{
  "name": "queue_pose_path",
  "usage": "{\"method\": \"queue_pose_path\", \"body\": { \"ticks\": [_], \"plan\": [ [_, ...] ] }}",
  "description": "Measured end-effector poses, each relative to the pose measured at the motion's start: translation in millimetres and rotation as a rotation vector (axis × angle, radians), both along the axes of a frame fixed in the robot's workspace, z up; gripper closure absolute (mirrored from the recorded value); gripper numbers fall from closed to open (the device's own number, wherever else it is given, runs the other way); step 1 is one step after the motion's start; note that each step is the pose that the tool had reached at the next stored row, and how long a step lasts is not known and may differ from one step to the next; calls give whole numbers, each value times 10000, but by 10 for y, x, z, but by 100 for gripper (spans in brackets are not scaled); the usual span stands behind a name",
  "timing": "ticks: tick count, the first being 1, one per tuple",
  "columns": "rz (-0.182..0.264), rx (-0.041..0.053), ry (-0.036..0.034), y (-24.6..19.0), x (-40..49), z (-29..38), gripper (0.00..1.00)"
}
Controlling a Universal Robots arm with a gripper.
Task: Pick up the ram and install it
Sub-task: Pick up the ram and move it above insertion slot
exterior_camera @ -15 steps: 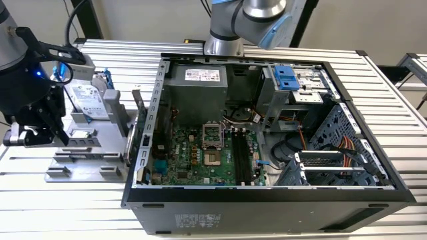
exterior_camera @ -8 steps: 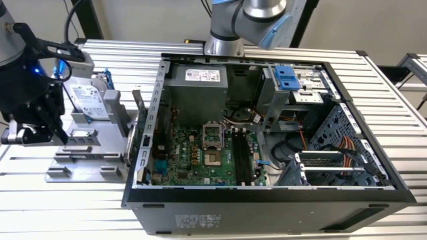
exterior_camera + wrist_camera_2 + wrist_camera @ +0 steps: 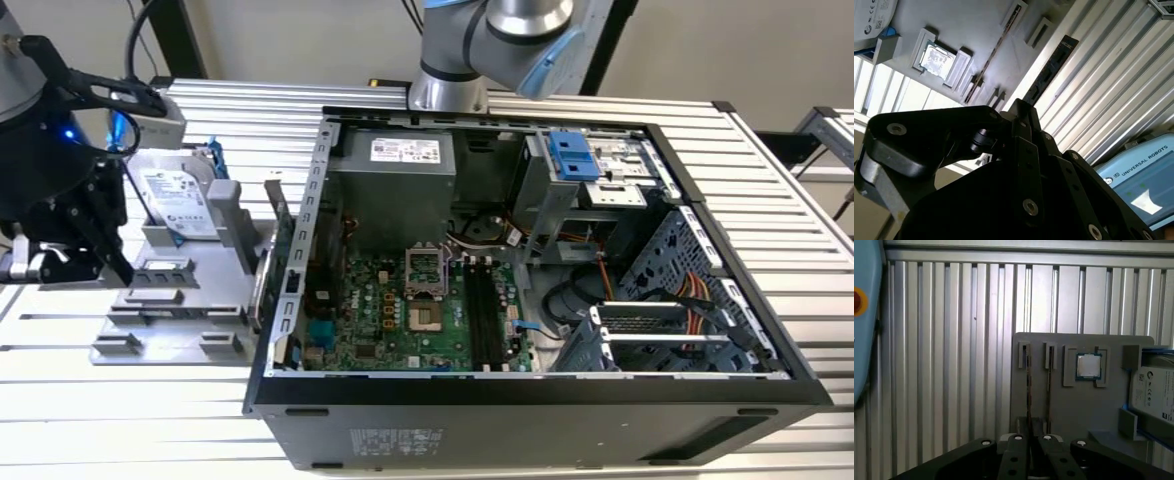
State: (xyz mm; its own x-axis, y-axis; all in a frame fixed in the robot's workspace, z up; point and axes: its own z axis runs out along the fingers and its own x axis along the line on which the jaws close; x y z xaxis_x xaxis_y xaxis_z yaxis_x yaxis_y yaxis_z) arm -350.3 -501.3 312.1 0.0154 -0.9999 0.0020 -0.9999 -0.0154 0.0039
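Ram (image 3: 1028,385) stands on edge in a slot of the grey tray (image 3: 167,345), at the exterior view's left; its long axis runs straight ahead of the gripper (image 3: 1032,437), whose jaws are closed on another ram stick

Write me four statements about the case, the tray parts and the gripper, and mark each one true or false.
1. The computer case lies open with its motherboard exposed. True.
2. The gripper is down inside the computer case. False: it is outside the case, at the gray tray on the exterior view's left.
3. The square silver chip rests in a pocket of the gray tray. True.
4. The ram sticks lie flat on the slatted table. False: in the first wrist view one of them stands on edge in narrow slots of the gray tray, beside the chip, and the gripper holds another.
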Motion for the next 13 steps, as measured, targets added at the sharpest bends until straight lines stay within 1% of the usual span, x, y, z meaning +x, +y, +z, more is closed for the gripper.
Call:
{"method": "queue_pose_path", "body": {
  "ticks": [13],
  "plan": [
    [0,1,0,0,0,99,100]
  ]
}}
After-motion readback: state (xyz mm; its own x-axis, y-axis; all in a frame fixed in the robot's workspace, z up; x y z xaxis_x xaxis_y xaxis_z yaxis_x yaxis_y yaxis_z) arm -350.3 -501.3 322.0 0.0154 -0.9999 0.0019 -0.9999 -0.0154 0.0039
